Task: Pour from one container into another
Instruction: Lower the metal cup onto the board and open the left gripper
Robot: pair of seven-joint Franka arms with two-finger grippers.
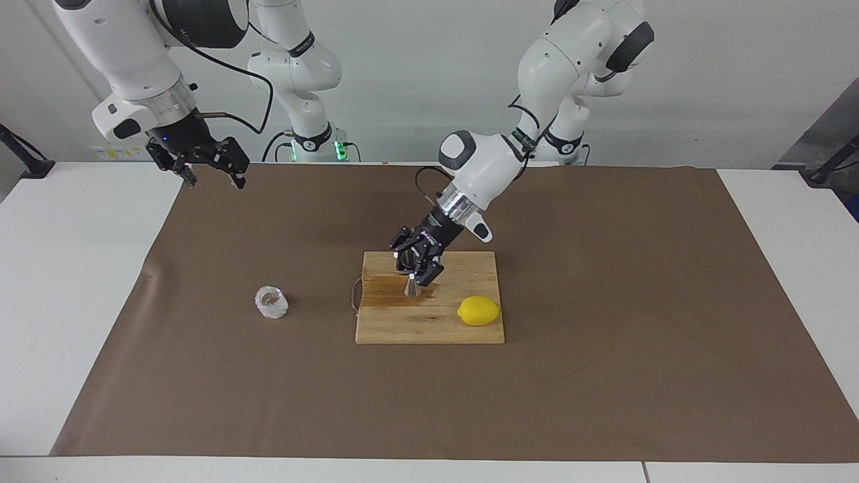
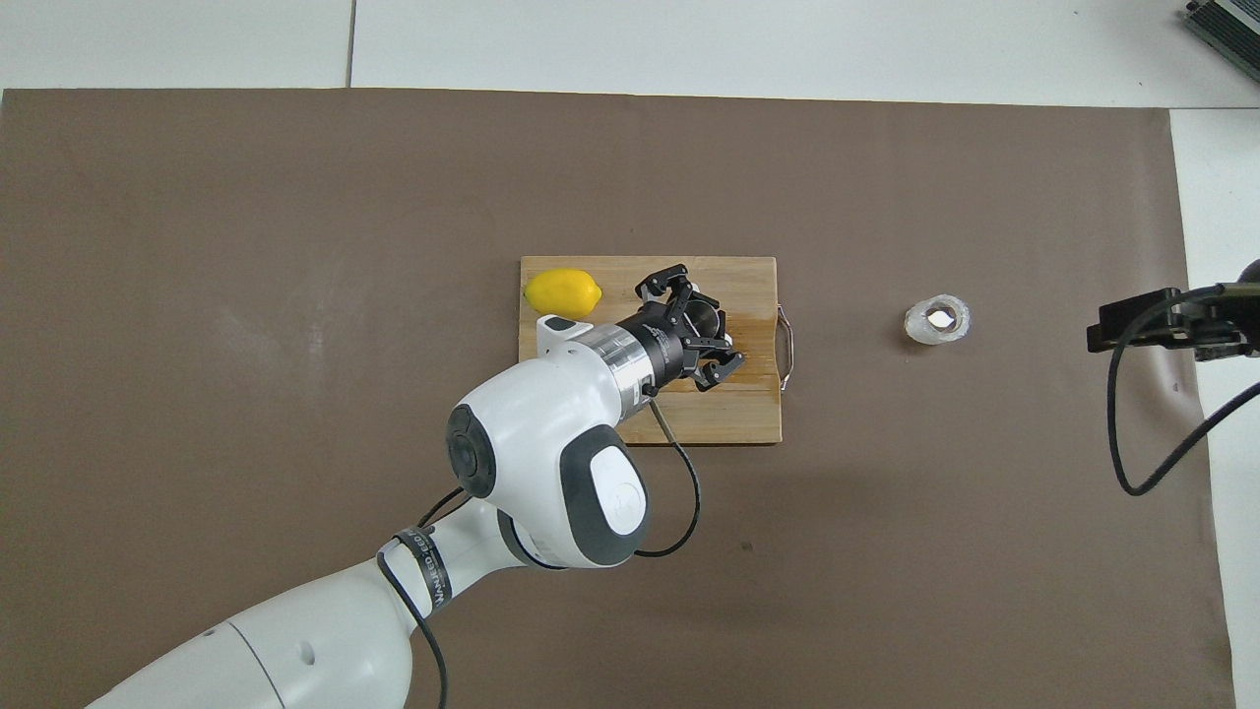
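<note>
Glass cup [image 1: 271,302] upright on the brown mat [image 1: 604,376], toward the right arm's end of the worktop, well apart from the cutting board [image 1: 429,329]; untouched, contents impossible to tell. Steel jigger [image 1: 411,287] clamped in the left tool [image 1: 415,272], lower cone showing beneath the fingers, low over the darker stained patch [image 1: 382,293] of the board, at the board's handle end; touching the wood or just clear of it, cannot say. Lemon [image 1: 478,310] on the same board, toward the left arm's end. Right tool [image 1: 212,173] waiting with fingers spread wide and empty, over the mat's edge at its own end. Judged: no pouring yet; receiver not yet set beside the cup; cup pickup, tilt and pour all left.
</note>
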